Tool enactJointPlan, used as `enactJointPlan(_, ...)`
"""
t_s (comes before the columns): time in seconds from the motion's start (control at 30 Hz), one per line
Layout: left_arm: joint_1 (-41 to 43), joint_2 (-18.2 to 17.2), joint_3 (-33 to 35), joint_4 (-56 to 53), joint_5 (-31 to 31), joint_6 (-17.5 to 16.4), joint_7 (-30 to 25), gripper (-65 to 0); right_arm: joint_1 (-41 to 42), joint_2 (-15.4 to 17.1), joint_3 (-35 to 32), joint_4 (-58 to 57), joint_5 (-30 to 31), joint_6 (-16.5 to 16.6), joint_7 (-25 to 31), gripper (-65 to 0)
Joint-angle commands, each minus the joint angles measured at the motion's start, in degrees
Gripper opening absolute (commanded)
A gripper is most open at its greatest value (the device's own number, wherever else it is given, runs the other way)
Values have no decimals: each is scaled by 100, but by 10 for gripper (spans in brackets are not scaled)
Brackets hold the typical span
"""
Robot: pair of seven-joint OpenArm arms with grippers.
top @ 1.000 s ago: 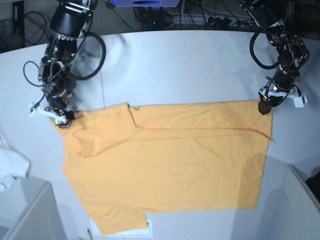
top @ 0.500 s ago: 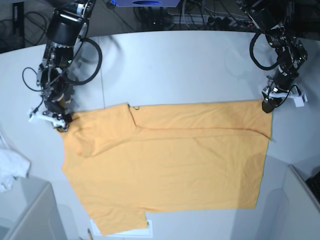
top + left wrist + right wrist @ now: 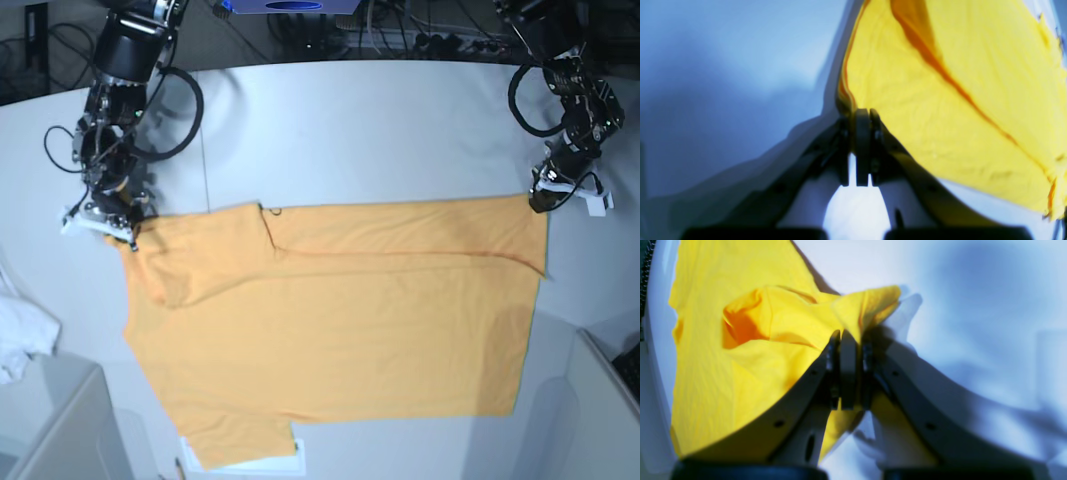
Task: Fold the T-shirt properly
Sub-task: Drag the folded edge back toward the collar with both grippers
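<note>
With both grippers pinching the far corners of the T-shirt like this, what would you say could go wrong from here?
1. The left gripper pinches only the very edge of the T-shirt, so a hard pull may slip it free.
2. The right gripper holds bunched, creased cloth at the sleeve corner, and that wrinkle could be carried into the fold.
3. The near sleeve lies flat on the table in the base view, so it might drag when the far corners are lifted.

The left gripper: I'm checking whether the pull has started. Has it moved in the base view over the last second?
Yes. The left gripper, shut on the T-shirt corner, has shifted up toward the table's far edge.
</note>
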Motion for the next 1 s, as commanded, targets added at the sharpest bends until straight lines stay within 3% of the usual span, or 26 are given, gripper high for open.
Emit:
enactJointPlan(0.0, 79, -187, -32, 153, 42, 26, -31, -650, -67, 47, 8, 213, -13, -59, -14, -650)
enactJointPlan(0.23, 949, -178, -67, 935, 6, 0, -31, -650, -867, 20, 17, 1154, 5, -59, -348, -650)
enactJointPlan(0.5, 2074, 7, -419, 1955, -11, -27, -40, -650, -1975, -454, 457, 2235, 5, -59, -427, -650)
enactJointPlan(0.7, 2637, 121, -718, 2412, -11, -598, -31, -650, -2511, -498, 518, 2789, 5, -59, -929, -650)
enactJointPlan(0.97, 3156, 288, -903, 2606, -11, -660, -31, -650, -3012, -533, 518, 2850, 5, -59, -911, -650)
